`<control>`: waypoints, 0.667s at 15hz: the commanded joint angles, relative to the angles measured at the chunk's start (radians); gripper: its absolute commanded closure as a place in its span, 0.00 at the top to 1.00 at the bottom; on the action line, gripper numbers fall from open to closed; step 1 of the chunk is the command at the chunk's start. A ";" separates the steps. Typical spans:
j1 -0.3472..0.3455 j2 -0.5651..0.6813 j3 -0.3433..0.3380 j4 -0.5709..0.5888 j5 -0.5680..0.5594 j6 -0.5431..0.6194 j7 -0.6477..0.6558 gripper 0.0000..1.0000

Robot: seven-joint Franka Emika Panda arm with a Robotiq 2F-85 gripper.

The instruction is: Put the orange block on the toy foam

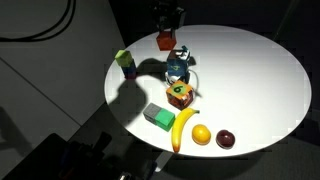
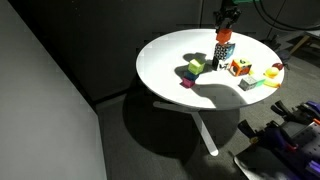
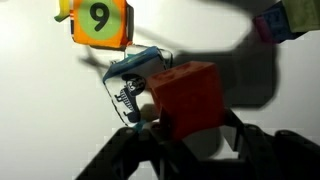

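While the gripper (image 1: 166,31) hangs over the far part of the round white table (image 1: 262,72), its two dark fingers (image 3: 243,138) are closed part-way and clamp the orange block (image 1: 165,41) between them, one on each side. The block is clear of the table surface. In an exterior view the orange block (image 2: 222,37) sits directly above the toy foam (image 2: 226,52). In the wrist view the orange block (image 3: 186,94) overlaps one edge of the toy foam (image 3: 133,72) and is offset to one side. Contact between the two cannot be confirmed. The orange cube with the black 9 on a green circle stands just in front of the toy foam. A green-and-purple block (image 1: 124,62) stands apart near the table edge.
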 commanded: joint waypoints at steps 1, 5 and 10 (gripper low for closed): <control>-0.016 0.026 0.003 0.060 0.022 -0.045 0.016 0.28; -0.029 0.032 0.003 0.065 0.039 -0.044 0.010 0.28; -0.042 0.040 0.002 0.071 0.056 -0.044 0.009 0.28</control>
